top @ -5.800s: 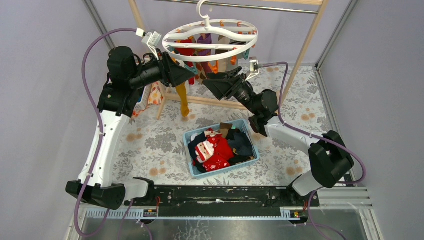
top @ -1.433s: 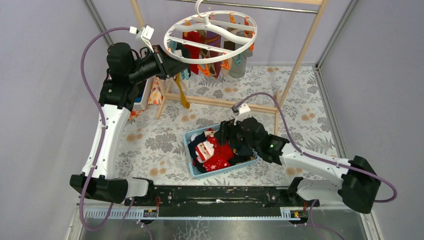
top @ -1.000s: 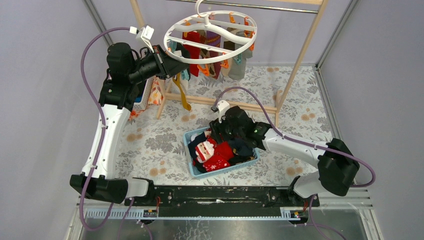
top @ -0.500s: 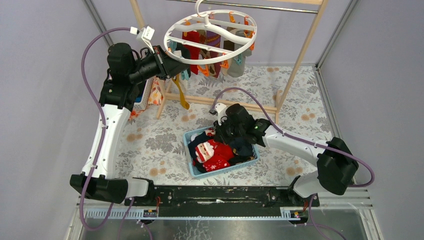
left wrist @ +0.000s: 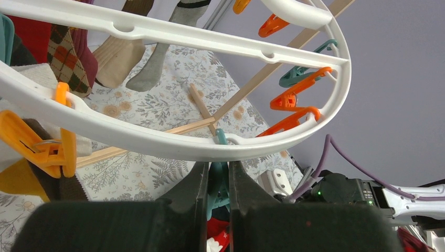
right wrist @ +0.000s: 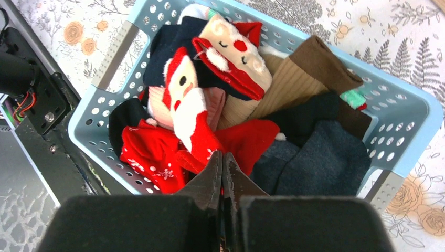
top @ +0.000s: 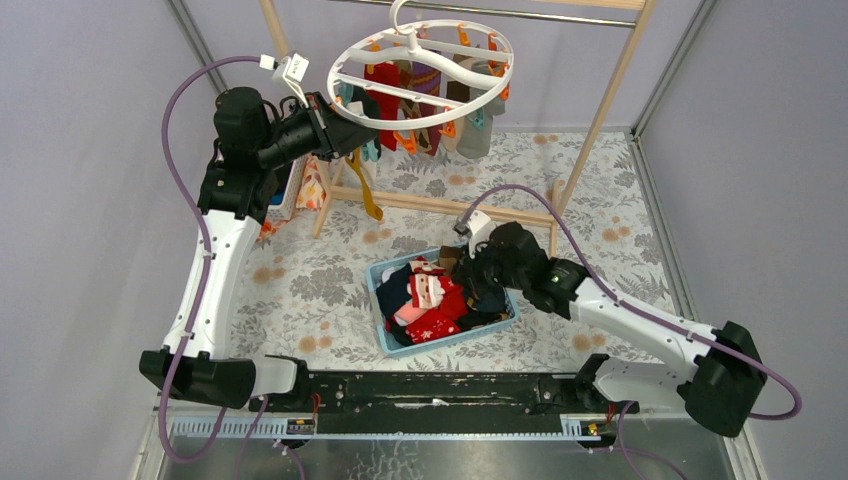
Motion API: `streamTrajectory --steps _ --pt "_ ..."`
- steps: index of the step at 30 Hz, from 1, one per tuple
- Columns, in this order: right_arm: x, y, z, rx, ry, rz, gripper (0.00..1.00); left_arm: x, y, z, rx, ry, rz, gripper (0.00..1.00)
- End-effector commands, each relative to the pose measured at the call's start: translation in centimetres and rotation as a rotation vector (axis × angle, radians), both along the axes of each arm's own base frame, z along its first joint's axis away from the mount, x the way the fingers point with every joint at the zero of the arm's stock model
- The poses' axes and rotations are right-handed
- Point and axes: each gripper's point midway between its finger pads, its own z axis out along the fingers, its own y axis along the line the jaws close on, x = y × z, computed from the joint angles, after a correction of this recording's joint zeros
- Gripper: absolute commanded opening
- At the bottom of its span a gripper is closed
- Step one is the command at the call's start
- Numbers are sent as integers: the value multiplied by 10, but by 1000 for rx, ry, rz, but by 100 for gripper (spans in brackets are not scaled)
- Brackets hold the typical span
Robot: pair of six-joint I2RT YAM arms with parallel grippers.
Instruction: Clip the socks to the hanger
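- The hanger hangs from the wooden rail frame at 12 o'clock over the bench, with its white ring tilted.
- The left end effector sits at about 8 o'clock on the ring. Its jaws are closed narrowly on a teal clip just under the rim.
- The hung socks dangle from clips inside the ring in red, purple, grey and tan. A mustard sock droops at 7 o'clock, below the left end effector.
- A light-blue basket lies near the bench centre, at 6 o'clock from the hanger. It holds a heap of socks in red, navy, black, brown and pink.
- The right end effector reaches into the basket from 3 o'clock with its fingers pressed together.
- We think it pinches the red edge of a Santa sock, though the fingertips hide the contact itself.
- The Santa sock lies stretched across the top of the heap near the basket's middle.
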Motion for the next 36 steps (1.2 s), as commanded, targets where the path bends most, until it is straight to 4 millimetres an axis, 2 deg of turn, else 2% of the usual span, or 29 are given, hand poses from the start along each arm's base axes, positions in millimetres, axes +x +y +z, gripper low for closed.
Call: streamTrajectory --steps 1,2,4,7,10,16,21,26,31,36 --pt "11 -9 1 -13 -15 -83 9 -2 2 7 6 -54 -6 0" --pt "12 -9 3 -20 -30 -71 22 -3 2 6 7 -53 -7 0" --pt "13 -6 13 -11 -81 -25 39 -3 2 6 8 -54 -10 0" --pt "15 8 43 27 -209 103 58 -3 2 5 10 -56 -9 0" --pt "16 27 60 24 -277 246 69 -3 2 5 10 -55 -9 0" --pt "23 60 71 6 -305 434 69 -3 2 5 17 -55 -9 0" --pt "10 84 67 22 -240 626 62 -3 2 3 16 -50 -10 0" --pt "-2 103 47 -64 -160 774 60 -3 2 5 14 -53 -12 0" --pt "1 117 22 -164 -115 847 60 -4 2 6 15 -55 -12 0" --pt "4 117 -2 -249 -71 881 60 -4 2 6 15 -53 -12 1"
